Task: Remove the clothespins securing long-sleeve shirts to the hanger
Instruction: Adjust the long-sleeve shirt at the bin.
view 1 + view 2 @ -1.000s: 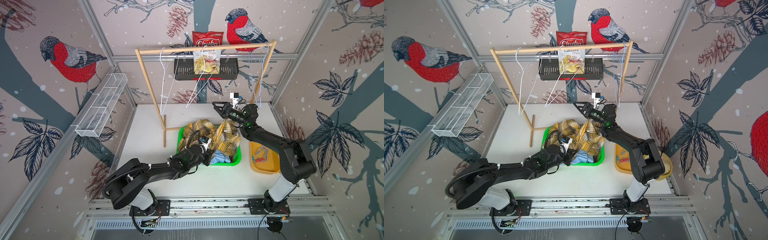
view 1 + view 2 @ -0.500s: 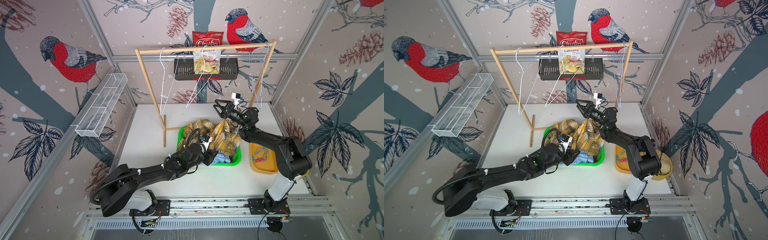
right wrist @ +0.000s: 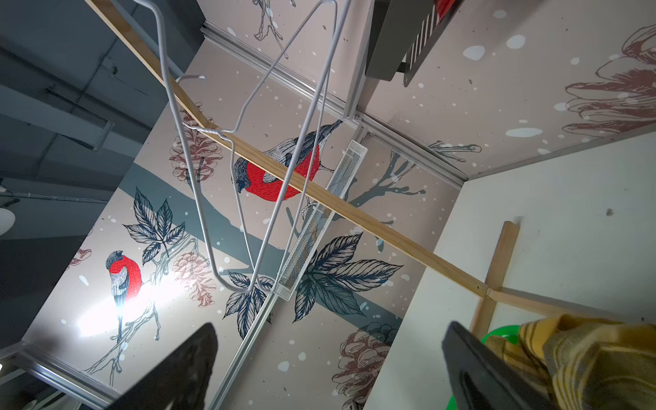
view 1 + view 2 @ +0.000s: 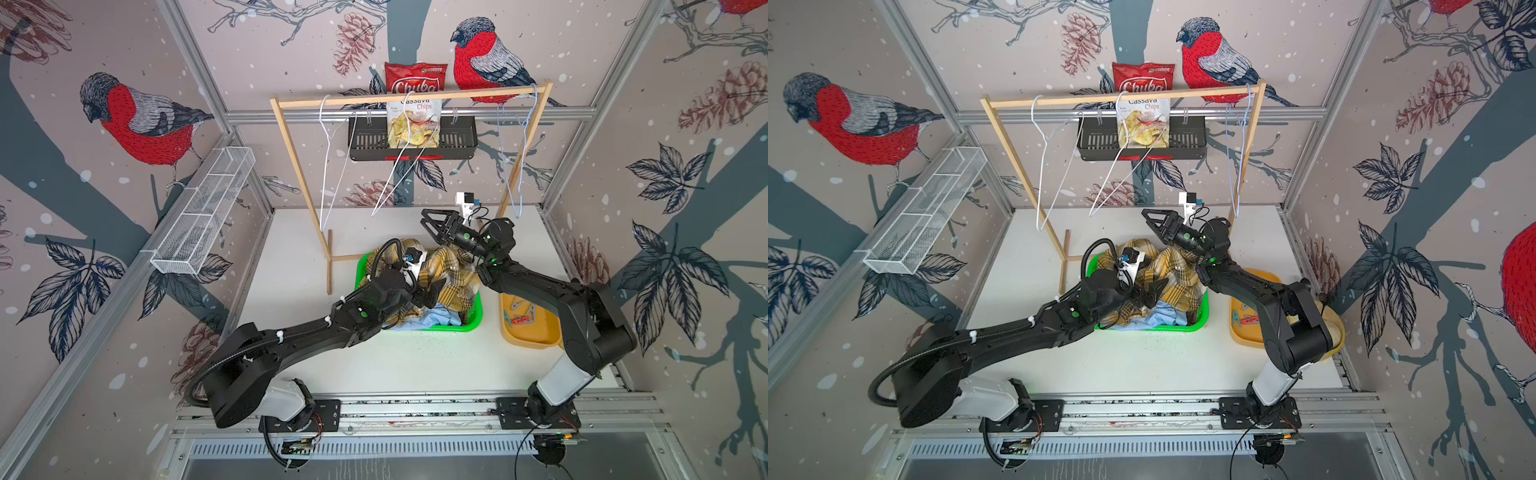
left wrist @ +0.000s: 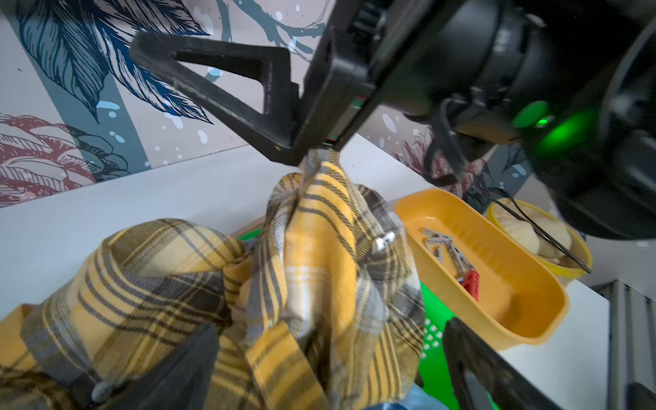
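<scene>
Hovering over the green basket (image 4: 473,325) near table centre, the left gripper (image 4: 434,291) is standing with its jaws spread wide, clamping nothing. In the left wrist view the mustard plaid shirt (image 4: 453,276) is lying heaped between and beyond its fingers (image 5: 184,369). The light blue shirt (image 4: 436,319) is showing beneath it at the basket's 6 o'clock edge.

The right gripper (image 4: 432,226) is hanging at the basket's 1 o'clock, jaws fully apart and empty, pointing toward 10 o'clock. A peak of plaid cloth is reaching up to this gripper's underside; whether it is caught there cannot be told.

The clothespins (image 5: 443,246), several grey plus the red clothespin (image 5: 470,282), are lying in the yellow tray (image 4: 528,344) at the basket's 3 o'clock. Three bare wire hangers (image 4: 330,166) are hanging from the wooden rack (image 4: 415,94) at 12 o'clock.
</scene>
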You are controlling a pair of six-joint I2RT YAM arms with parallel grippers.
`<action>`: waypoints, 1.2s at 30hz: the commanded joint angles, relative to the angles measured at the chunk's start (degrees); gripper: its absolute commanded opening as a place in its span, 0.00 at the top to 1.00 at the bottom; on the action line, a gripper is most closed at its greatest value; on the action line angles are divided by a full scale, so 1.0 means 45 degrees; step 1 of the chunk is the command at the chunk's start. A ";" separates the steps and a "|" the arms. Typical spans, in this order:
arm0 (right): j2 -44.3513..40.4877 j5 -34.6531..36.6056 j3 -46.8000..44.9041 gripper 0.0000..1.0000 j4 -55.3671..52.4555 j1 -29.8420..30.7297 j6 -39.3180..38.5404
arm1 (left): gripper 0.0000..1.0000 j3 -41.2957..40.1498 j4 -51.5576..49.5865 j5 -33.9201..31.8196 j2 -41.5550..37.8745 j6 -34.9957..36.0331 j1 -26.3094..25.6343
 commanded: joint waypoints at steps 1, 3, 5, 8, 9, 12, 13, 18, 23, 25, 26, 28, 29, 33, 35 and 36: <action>-0.0399 -0.0178 -0.0161 0.00 -0.0080 0.0069 -0.0226 | 0.03 0.0561 0.1863 0.0144 0.0821 0.0093 0.0179; -0.0637 -0.0176 -0.0277 0.00 -0.0215 0.0088 -0.0235 | 0.03 0.0724 0.2415 0.0117 0.1372 0.0210 0.0170; -0.0807 -0.0176 -0.0403 0.00 -0.0248 0.0085 -0.0156 | 0.03 0.0961 0.2874 0.0453 0.1887 0.0254 0.0187; -0.0927 -0.0217 -0.0501 0.00 -0.0120 0.0064 0.0049 | 0.03 0.1102 0.3505 0.0912 0.2448 0.0054 0.0187; -0.0931 -0.0248 -0.0524 0.00 -0.0029 0.0058 0.0134 | 0.04 0.1063 0.3755 0.0935 0.2545 -0.0032 0.0187; -0.0911 -0.0253 -0.0654 0.00 0.0322 0.0092 0.0478 | 0.09 0.0878 0.4613 0.1036 0.2701 -0.0265 0.0187; -0.0877 -0.0254 -0.0714 0.00 0.0492 0.0084 0.0607 | 0.16 0.0870 0.4800 0.1157 0.2750 -0.0323 0.0199; -0.0658 -0.0203 -0.0989 0.00 0.1612 0.0126 0.1393 | 0.77 0.1095 0.5035 0.1682 0.3000 -0.0529 0.0197; -0.0566 -0.0013 -0.1101 0.00 0.2077 0.0170 0.1573 | 1.00 0.1534 0.4374 0.2708 0.3090 -0.0461 0.0174; -0.0425 0.0002 -0.1122 0.00 0.2456 0.0210 0.1665 | 1.00 0.1477 0.4571 0.3112 0.3091 -0.0464 0.0116; -0.0328 0.0056 -0.1149 0.00 0.2600 0.0265 0.1686 | 1.00 0.1502 0.4579 0.3202 0.3071 -0.0465 0.0037; -0.0139 0.0098 -0.1168 0.00 0.2771 0.0350 0.1693 | 1.00 0.1550 0.4521 0.3214 0.2997 -0.0336 -0.0179; -0.0027 0.0143 -0.1215 0.00 0.2991 0.0387 0.1753 | 1.00 0.1597 0.4447 0.3269 0.2976 -0.0199 -0.0316; 0.0413 0.0246 -0.1232 0.00 0.3533 0.0430 0.1979 | 1.00 0.1670 0.4117 0.3350 0.2952 -0.0042 -0.0670; 0.0513 0.0327 -0.1171 0.00 0.3548 0.0407 0.1922 | 1.00 0.1424 0.4142 0.3350 0.2860 -0.0137 -0.0736; 0.0563 0.0316 -0.1090 0.00 0.3472 0.0385 0.1901 | 1.00 0.1302 0.4110 0.3210 0.2813 -0.0243 -0.0743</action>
